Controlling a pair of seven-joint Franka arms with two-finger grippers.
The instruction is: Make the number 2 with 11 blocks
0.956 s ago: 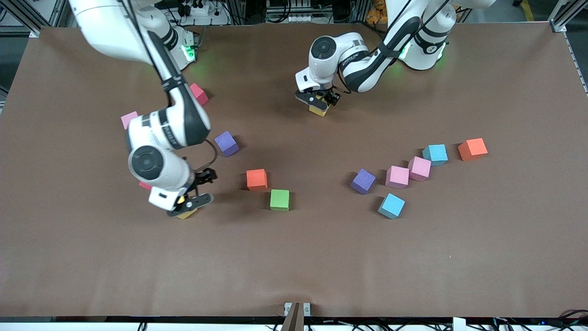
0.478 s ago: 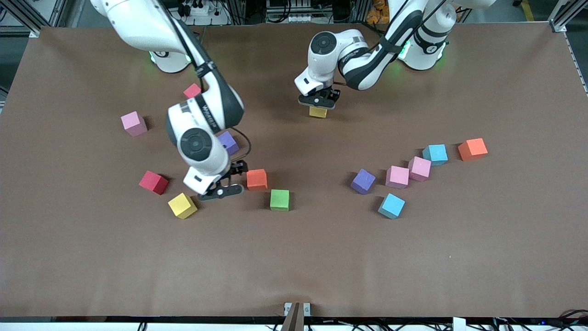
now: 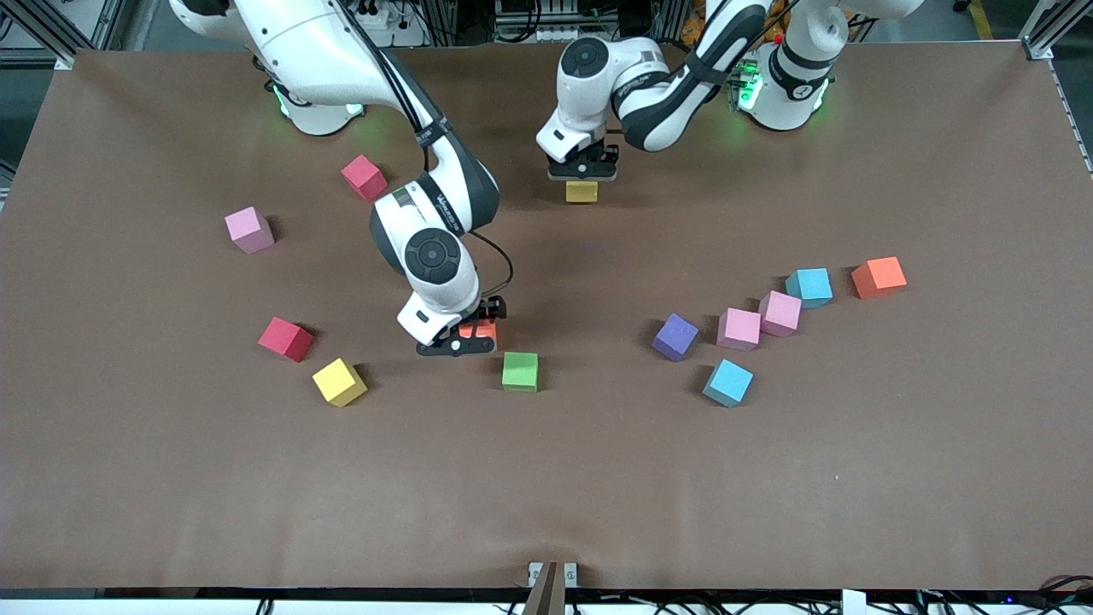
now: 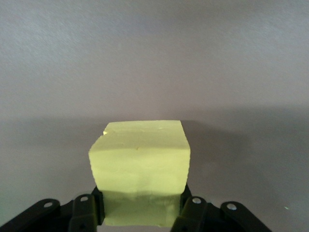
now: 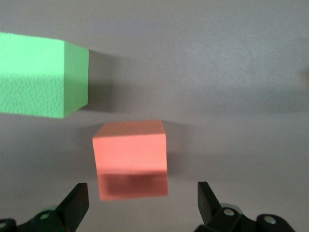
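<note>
On the brown bench (image 3: 128, 478), going from the right arm's end, sit a pink block (image 3: 248, 230), a red block (image 3: 285, 339), a yellow block (image 3: 339, 382) and another red block (image 3: 365, 177). The right gripper (image 5: 140, 200) hangs with its jaws wide open over an orange block (image 5: 130, 157), holding nothing. A green block (image 3: 520, 371) sits just beside it. The left gripper (image 4: 142, 212) has its jaws shut tight on a second yellow block (image 4: 141, 166). No number 2 is built; the blocks lie apart.
</note>
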